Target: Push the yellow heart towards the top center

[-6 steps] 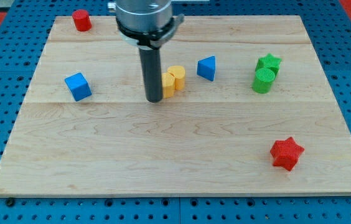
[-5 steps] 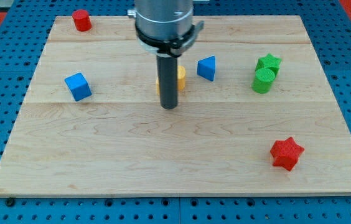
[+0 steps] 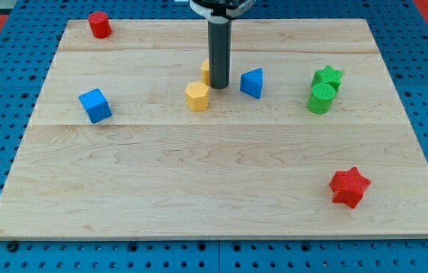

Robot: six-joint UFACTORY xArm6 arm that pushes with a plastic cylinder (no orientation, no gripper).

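Observation:
The yellow heart (image 3: 206, 72) lies a little above the board's middle, mostly hidden behind my rod, with only its left edge showing. My tip (image 3: 219, 87) rests on the board at the heart's lower right side and seems to touch it. A yellow hexagon (image 3: 196, 96) lies just left of and below the tip, apart from the heart.
A blue triangle (image 3: 252, 83) lies just right of the tip. A green star (image 3: 327, 76) and green cylinder (image 3: 321, 98) sit at the right, touching. A blue cube (image 3: 95, 105) is at the left, a red cylinder (image 3: 99, 24) at top left, a red star (image 3: 349, 186) at bottom right.
My tip moved right, then up the view past the yellow pair. The heart shifted toward the top and now stands apart from the hexagon.

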